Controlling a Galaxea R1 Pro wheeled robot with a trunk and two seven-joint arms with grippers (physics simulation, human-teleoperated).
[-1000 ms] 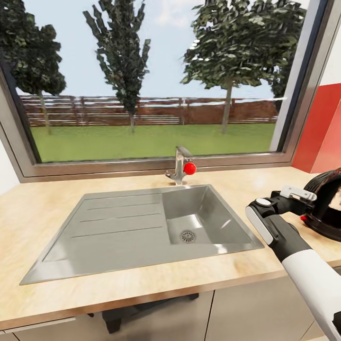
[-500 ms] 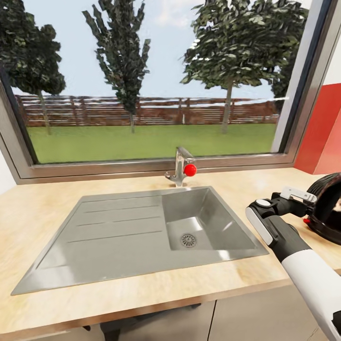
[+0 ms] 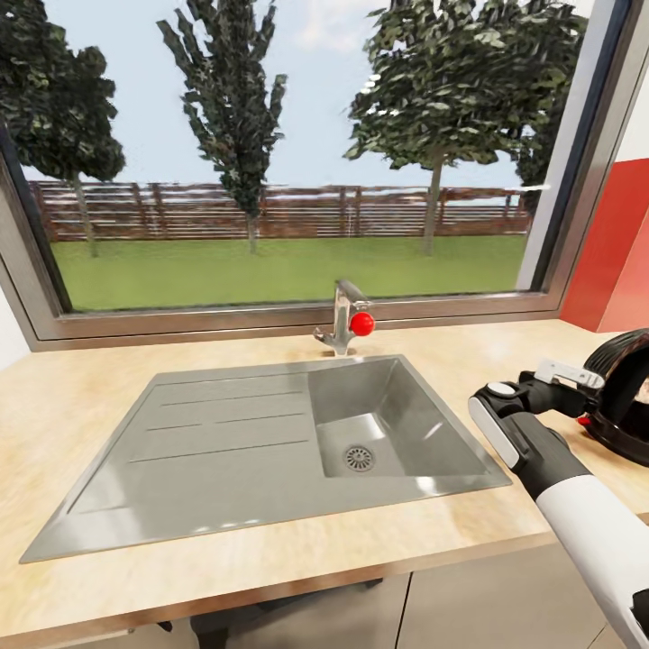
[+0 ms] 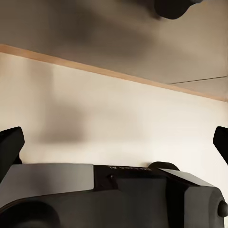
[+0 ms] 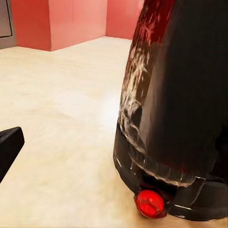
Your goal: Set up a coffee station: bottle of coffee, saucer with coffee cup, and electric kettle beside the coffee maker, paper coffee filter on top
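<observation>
The kitchen countertop runs across the whole head view under a wide window, its light wood grain broken by a steel sink set into it, with grey cabinet fronts below the front edge. A red wall panel stands at the far right corner.

The electric kettle stands on the worktop at the right edge of the head view, cut off by the frame, its dark rounded body and black base to the right of the sink. In the right wrist view the kettle looms large and close, smoky and see-through above a black base, with its small red switch low on the near side.

The right arm reaches over the counter's front edge, and the right gripper sits just beside the kettle's left side, at about the height of its base. Whether it touches the kettle I cannot tell. One black fingertip shows at the edge of the right wrist view, well off to the side of the kettle, so the fingers stand spread apart with the kettle's body reaching in between them.

The left gripper points at a pale flat surface with a wood edge strip; its two dark fingertips sit at opposite edges of the left wrist view, wide apart and holding nothing.

A tap with a red knob rises behind the sink.
</observation>
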